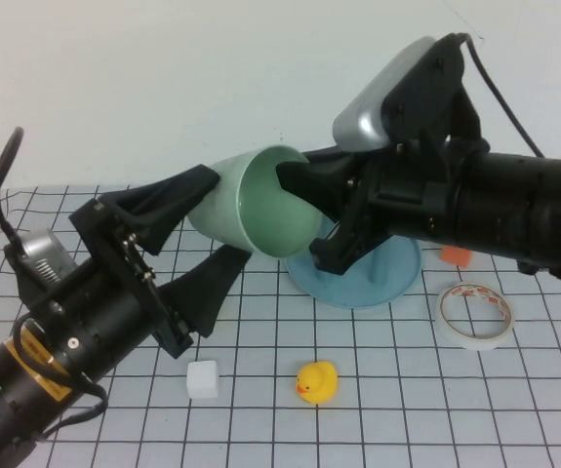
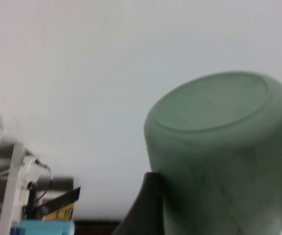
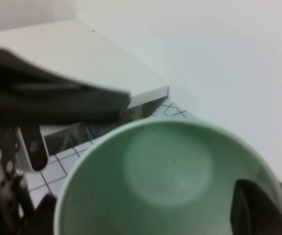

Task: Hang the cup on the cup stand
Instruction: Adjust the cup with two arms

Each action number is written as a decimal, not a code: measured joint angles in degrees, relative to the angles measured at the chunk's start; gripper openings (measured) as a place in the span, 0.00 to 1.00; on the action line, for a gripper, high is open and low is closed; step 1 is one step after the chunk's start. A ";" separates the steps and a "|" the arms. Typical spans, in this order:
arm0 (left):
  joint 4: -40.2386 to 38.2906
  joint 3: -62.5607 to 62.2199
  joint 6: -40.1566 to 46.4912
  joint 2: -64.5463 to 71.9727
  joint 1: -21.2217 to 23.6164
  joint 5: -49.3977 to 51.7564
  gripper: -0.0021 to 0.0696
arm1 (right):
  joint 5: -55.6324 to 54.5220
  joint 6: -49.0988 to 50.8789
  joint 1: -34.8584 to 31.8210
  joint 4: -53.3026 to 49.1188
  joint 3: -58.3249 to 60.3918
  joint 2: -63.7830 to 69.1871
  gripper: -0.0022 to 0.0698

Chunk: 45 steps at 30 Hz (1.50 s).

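With the cup (image 1: 260, 200) held on its side in mid-air before the cup stand (image 1: 358, 278), pinched at its rim by the shut right gripper (image 1: 295, 180) while the left gripper (image 1: 202, 229) flanks it spread apart, the rim grip should be kept firm until the left gripper has closed on the cup.

The mint-green cup (image 1: 260, 200) is held on its side above the checked table (image 1: 378, 390), its mouth facing the right arm. The left gripper (image 1: 207, 229) has 2 black fingers spread wide, one above and one below the cup's base end. The right gripper (image 1: 295, 180) is closed on the cup's rim, one finger inside. Behind and below, the blue cup stand (image 1: 378, 273) rests on the table. Nearby lie a white cube (image 1: 202, 378), yellow duck (image 1: 316, 381), tape roll (image 1: 472, 314) and orange block (image 1: 455, 255).
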 joint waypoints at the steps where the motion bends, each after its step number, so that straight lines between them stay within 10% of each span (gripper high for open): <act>1: -0.81 0.00 0.00 0.08 0.00 0.25 0.99 | 0.00 -0.55 0.00 0.00 0.00 0.07 0.06; 39: -2.41 0.00 9.12 4.69 1.84 0.06 0.99 | 2.15 -11.69 1.16 0.06 -0.46 4.98 0.06; 45: -1.46 0.00 9.25 4.80 1.86 1.13 0.84 | 2.54 -11.69 1.16 0.19 -0.46 5.69 0.06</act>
